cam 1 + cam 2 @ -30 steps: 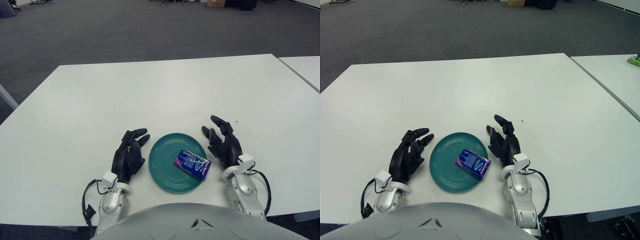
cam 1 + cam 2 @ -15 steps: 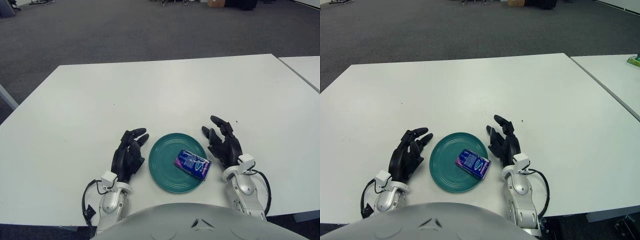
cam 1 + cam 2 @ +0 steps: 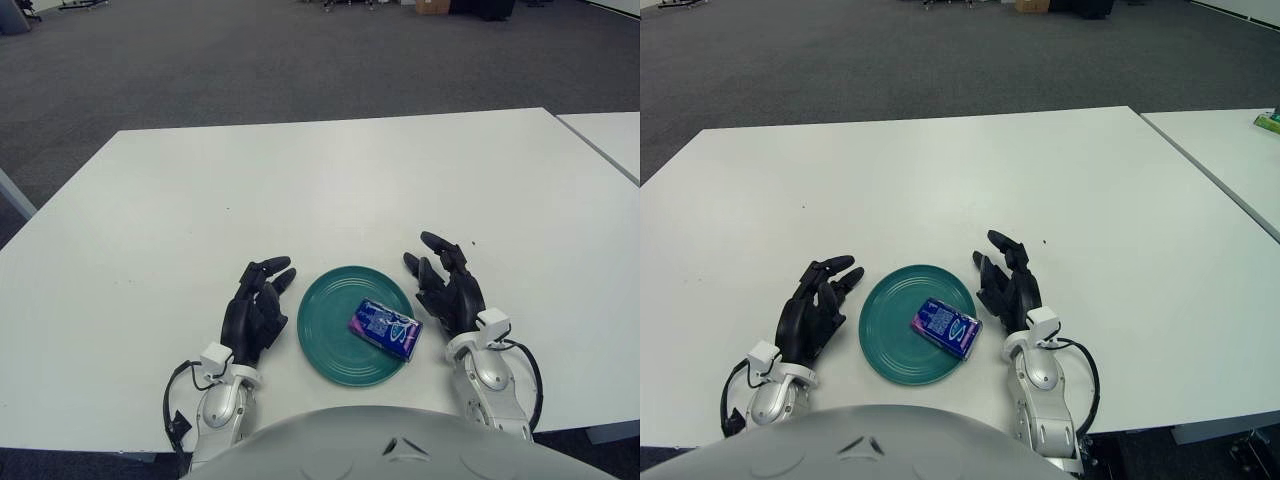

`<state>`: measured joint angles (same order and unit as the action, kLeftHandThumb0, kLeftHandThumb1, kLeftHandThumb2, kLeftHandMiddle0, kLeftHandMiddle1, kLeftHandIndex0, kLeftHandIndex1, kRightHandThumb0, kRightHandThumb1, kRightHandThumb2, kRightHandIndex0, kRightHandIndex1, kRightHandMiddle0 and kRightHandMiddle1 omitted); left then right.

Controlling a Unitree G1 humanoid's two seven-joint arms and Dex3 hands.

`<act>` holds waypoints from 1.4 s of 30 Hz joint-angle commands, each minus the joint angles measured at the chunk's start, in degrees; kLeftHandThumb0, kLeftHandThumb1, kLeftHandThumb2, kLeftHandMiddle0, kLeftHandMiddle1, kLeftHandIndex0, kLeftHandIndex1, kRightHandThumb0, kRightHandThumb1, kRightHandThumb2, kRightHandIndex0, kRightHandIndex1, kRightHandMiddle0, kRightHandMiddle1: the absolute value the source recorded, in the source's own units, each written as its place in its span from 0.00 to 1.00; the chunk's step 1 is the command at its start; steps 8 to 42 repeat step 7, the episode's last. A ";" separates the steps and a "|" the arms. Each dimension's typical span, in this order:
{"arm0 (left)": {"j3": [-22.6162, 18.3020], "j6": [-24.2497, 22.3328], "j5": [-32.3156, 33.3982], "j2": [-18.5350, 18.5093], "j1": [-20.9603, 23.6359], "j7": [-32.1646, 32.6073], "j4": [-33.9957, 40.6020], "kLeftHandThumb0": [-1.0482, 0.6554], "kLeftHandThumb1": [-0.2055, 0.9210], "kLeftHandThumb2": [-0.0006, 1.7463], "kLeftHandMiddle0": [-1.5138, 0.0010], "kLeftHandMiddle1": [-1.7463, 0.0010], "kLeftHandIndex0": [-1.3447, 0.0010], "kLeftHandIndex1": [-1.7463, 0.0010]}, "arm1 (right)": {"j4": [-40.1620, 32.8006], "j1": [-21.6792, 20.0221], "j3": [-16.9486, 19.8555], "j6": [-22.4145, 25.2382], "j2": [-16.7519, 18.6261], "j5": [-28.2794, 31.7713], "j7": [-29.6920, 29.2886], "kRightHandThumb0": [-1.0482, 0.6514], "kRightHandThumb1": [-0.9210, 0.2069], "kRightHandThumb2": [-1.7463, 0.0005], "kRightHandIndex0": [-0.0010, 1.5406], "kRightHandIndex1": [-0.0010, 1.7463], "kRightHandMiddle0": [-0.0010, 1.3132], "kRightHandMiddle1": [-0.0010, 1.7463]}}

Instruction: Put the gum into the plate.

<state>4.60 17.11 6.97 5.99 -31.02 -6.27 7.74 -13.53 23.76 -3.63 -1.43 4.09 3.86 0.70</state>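
Observation:
A blue and purple gum pack (image 3: 385, 328) lies flat in the right half of a round teal plate (image 3: 325, 335) near the table's front edge. My left hand (image 3: 257, 305) rests on the table just left of the plate, fingers relaxed, holding nothing. My right hand (image 3: 445, 285) rests just right of the plate, fingers spread, holding nothing and apart from the gum. The same scene shows in the right eye view, with the gum pack (image 3: 946, 328) in the plate (image 3: 888, 330).
The white table (image 3: 300, 190) stretches far ahead of the plate. A second white table (image 3: 610, 135) stands at the right, with a small green object (image 3: 1268, 122) on it. Grey carpet lies beyond.
My left hand has hardly moved. The gum, the plate and my right hand have not moved.

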 commanded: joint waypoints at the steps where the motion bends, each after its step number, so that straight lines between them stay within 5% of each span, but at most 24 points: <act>1: -0.40 -1.27 0.66 -0.06 -0.52 0.68 -0.16 0.10 1.00 0.49 0.69 0.71 0.81 0.38 | 1.26 1.13 0.45 1.78 -0.01 0.74 -0.07 0.23 0.00 0.56 0.38 0.02 0.00 0.48; 42: -0.46 -0.87 0.57 -0.38 -0.33 0.41 -0.41 0.10 1.00 0.49 0.69 0.72 0.82 0.38 | 1.02 1.32 0.30 1.82 -0.12 0.48 -0.07 0.22 0.00 0.55 0.38 0.02 0.00 0.48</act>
